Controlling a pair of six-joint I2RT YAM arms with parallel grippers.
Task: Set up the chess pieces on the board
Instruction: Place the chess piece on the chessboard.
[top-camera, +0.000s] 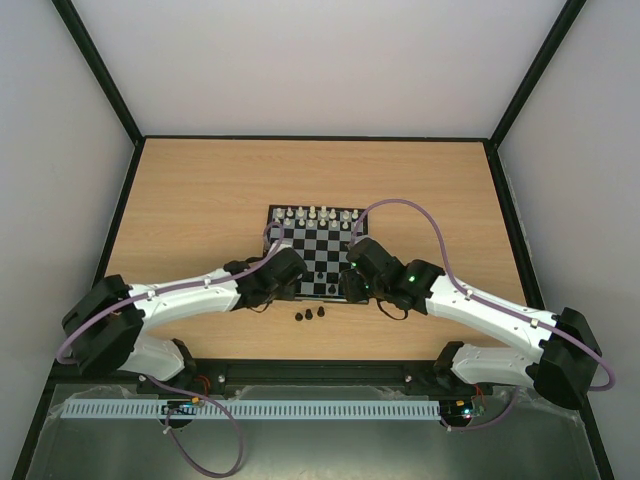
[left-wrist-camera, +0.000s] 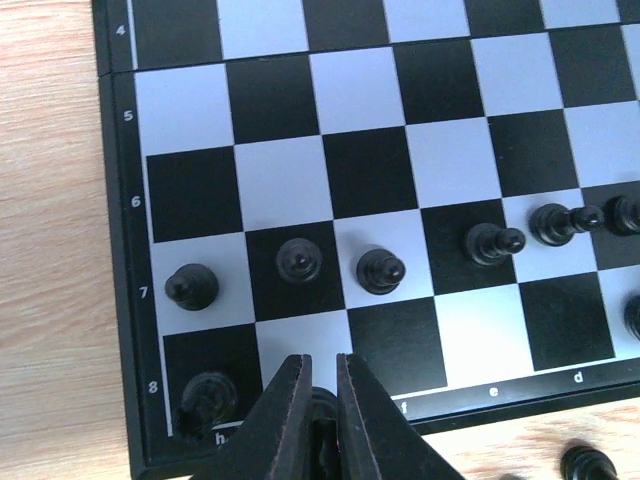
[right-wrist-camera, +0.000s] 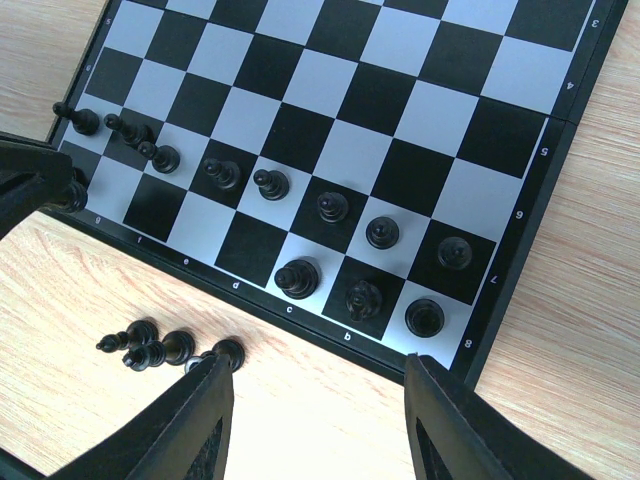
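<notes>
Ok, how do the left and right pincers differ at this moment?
The left pincer is closed to a narrow gap around a black piece on the board's nearest row. The right pincer is spread wide and holds nothing. The left one sits over the board, the right one over the table beside a few loose pieces. Both have dark fingers and work at the same board edge.

the top view looks steeply down from above and behind both arm bases (top-camera: 168, 357), far enough to hold the whole desk (top-camera: 200, 190). each wrist view sits close over the board (top-camera: 318, 250), angled down past its own jaws; both share the near ranks of black pieces (right-wrist-camera: 330, 207)
</notes>
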